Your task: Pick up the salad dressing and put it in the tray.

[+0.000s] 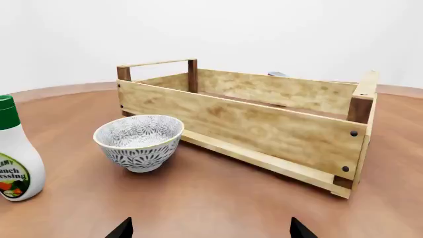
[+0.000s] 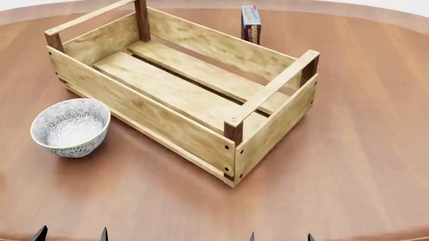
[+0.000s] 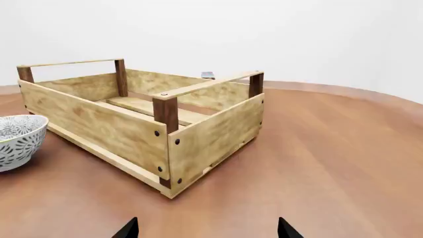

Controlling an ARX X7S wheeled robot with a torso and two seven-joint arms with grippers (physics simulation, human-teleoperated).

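Note:
The salad dressing [image 1: 15,154] is a whitish bottle with a green cap and a red-and-green label, standing upright on the table at the edge of the left wrist view, beside the bowl; the head view does not show it. The tray [image 2: 181,85] is a pale-wood slatted crate with dark corner posts, lying empty at the table's middle, also seen as the tray [image 1: 264,119] and the tray [image 3: 145,119]. My left gripper [image 2: 71,235] and right gripper [image 2: 280,237] are both open at the near table edge, holding nothing, well short of bottle and tray.
A patterned white-grey bowl [image 2: 70,127] stands left of the tray, between it and the bottle, also seen as the bowl [image 1: 138,141]. A small red-blue box [image 2: 250,23] stands upright behind the tray's far side. The brown round table [image 2: 362,150] spreads to the right.

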